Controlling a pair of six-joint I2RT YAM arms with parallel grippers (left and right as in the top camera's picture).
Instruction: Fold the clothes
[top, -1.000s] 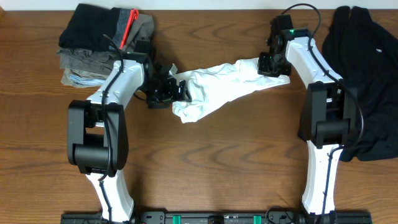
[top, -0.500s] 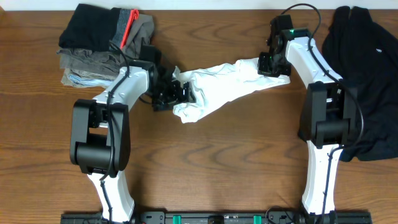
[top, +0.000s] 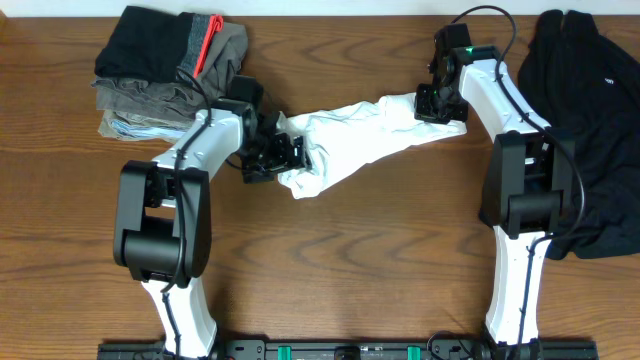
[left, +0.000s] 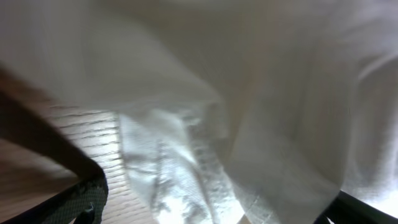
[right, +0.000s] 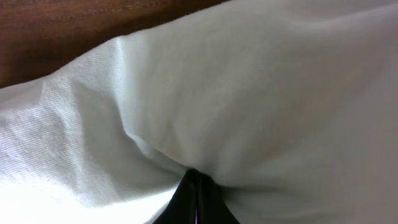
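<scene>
Right gripper (top: 432, 105) clamps shirt (top: 365, 132) at two o'clock; left gripper (top: 290, 150), jaws apart, should probably seize the bunched edge squarely.

Below the white T-shirt (top: 370, 135), between the two arm bases, the tabletop (top: 350, 260) lies bare and wide. Above the T-shirt a bare strip of wood runs to the far edge. Left of the T-shirt, the left arm (top: 195, 145) and a stack of folded garments (top: 150, 85) block the way. Right of the T-shirt stand the right arm (top: 500, 100) and a loose black garment (top: 600, 120).
</scene>
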